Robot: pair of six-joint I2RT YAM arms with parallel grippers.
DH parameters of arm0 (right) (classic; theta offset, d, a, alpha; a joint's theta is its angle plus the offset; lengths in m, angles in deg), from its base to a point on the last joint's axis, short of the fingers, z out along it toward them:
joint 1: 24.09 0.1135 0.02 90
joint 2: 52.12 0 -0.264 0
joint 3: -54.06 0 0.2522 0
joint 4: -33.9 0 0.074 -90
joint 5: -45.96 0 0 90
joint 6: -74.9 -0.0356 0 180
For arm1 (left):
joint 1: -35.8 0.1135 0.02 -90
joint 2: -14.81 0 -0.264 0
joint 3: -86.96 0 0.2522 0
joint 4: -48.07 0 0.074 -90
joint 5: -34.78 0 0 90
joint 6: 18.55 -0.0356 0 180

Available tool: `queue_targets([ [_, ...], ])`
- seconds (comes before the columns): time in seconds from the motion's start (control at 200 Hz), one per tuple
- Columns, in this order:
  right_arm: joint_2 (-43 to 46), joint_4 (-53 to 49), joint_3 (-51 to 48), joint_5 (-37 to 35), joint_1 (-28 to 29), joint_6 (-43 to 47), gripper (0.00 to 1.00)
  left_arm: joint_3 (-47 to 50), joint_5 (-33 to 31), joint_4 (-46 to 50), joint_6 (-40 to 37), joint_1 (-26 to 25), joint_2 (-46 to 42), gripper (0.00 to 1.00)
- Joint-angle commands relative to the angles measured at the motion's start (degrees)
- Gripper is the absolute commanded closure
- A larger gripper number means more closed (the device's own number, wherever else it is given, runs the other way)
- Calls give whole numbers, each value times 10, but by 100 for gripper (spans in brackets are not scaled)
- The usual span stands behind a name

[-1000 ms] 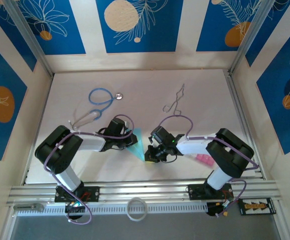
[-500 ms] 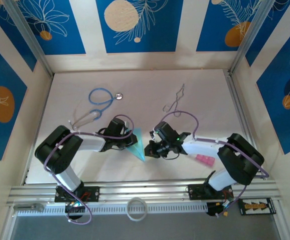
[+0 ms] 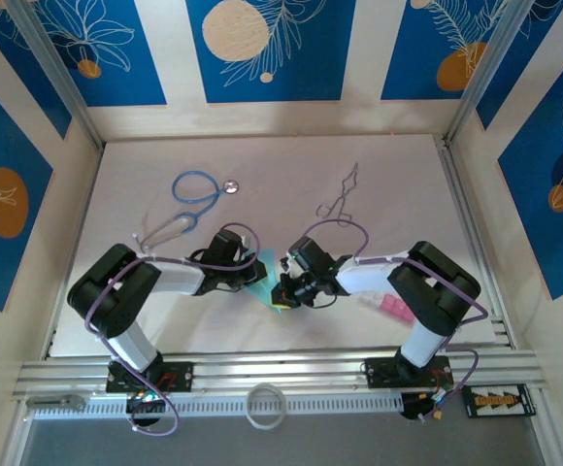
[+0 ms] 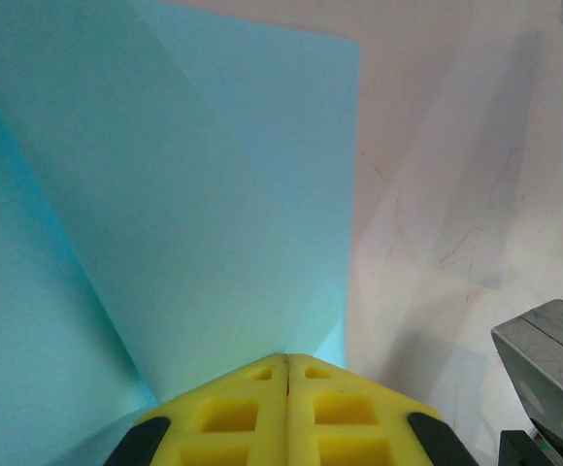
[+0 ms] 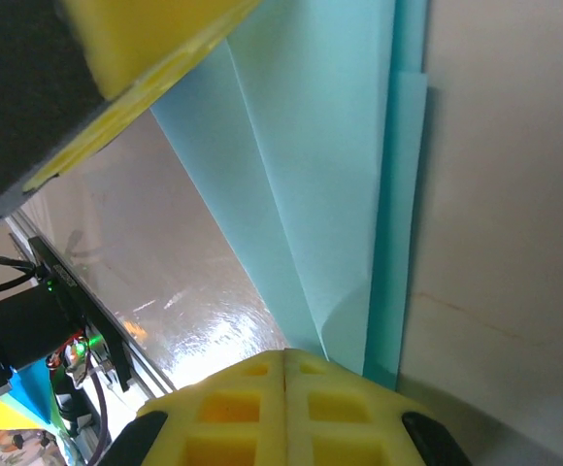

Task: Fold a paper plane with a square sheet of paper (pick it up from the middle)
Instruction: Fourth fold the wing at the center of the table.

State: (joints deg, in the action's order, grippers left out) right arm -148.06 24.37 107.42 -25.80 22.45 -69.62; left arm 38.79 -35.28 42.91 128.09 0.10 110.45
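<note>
The square sheet of paper [image 3: 266, 282] is light turquoise and lies folded into a narrow pointed shape on the table between my two grippers. My left gripper [image 3: 250, 276] is shut, and its yellow pads [image 4: 252, 413] rest on the paper [image 4: 165, 194] where the creases meet. My right gripper [image 3: 283, 293] is shut too. Its pads [image 5: 243, 408] press against a curled flap at the paper's [image 5: 330, 146] folded edge. The left gripper's yellow pad [image 5: 146, 39] hangs close above in the right wrist view. Paper is very likely caught between the right pads, but I cannot tell whether any is caught between the left pads.
A blue-tubed stethoscope [image 3: 196, 190] lies at the back left, and a metal scissor-like tool [image 3: 338, 200] at the back middle. Pink blocks [image 3: 395, 309] sit under the right arm. A white ring [image 3: 265, 406] lies by the front rail [image 3: 291, 374].
My right gripper has slid left along the paper, closer to the left gripper, and its arm has swung with it. The left arm has stayed still.
</note>
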Motion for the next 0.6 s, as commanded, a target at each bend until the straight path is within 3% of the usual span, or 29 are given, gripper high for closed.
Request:
queue_targets([
  [0.0, -12, -1, -47, 6, 6, -10, 96, 19, -26, 49, -4, 4, 0, 100],
  [0.31, 22, 6, -107, 11, 26, -20, 96, 19, -35, 53, -2, 6, -3, 100],
  [0.595, 108, -67, -90, -18, 27, -2, 96, 21, -34, 46, 4, 8, -2, 100],
])
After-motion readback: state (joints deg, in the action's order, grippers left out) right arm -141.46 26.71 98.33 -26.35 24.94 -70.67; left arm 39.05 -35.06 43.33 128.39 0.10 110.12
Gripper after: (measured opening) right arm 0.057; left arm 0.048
